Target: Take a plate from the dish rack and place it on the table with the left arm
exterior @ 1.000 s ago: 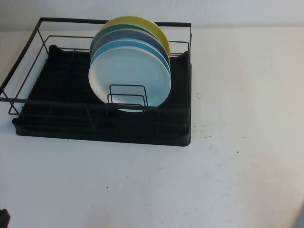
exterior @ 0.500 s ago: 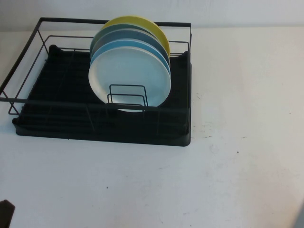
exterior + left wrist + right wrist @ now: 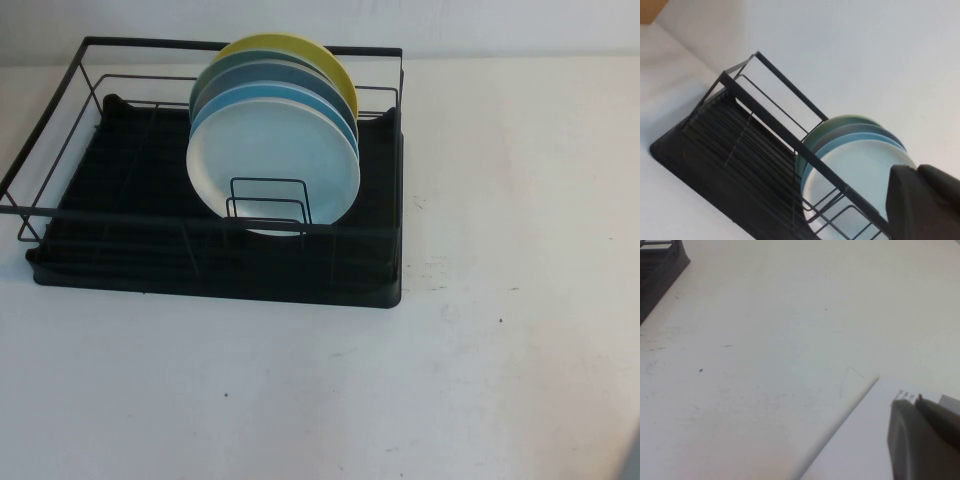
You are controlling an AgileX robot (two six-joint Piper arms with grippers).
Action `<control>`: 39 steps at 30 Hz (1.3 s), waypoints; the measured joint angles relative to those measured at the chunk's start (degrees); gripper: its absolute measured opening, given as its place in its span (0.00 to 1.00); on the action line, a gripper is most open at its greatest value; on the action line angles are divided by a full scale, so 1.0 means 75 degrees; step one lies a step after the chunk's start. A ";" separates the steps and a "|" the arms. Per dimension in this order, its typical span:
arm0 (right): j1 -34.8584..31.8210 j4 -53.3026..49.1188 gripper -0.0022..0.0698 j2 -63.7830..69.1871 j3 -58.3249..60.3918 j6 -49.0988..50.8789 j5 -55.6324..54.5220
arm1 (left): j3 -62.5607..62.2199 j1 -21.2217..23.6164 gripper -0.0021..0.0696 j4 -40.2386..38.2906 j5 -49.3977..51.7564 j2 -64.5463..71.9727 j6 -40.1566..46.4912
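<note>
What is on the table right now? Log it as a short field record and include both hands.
rack: dish rack on the table, far left
front plate: plate, on edge behind the wire dividers
behind it: sky-blue plate, a greyer blue one, then yellow plate rearmost
left hand: left hand, near the rack, holding nothing
right hand: right hand, over a flat white object on the table
</note>
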 joint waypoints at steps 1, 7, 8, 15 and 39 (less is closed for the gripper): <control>0.0000 0.0000 0.00 0.0000 0.0000 0.0000 0.0000 | 0.0000 0.0000 0.02 -0.0077 -0.0001 0.0000 -0.0035; 0.0000 0.0000 0.00 0.0000 0.0000 0.0000 0.0000 | -0.1197 0.0000 0.02 0.0535 0.2680 0.0495 -0.0084; 0.0000 0.0000 0.00 0.0000 0.0000 0.0000 0.0000 | -0.1664 0.0000 0.02 0.0898 0.3300 0.0873 -0.0068; 0.0000 0.0000 0.00 0.0000 0.0000 0.0000 0.0000 | -0.6803 0.0000 0.02 0.3238 0.7903 0.4345 0.2098; 0.0000 0.0000 0.00 0.0000 0.0000 0.0000 0.0000 | -1.3781 -0.1801 0.02 0.3319 0.9851 1.2535 0.7756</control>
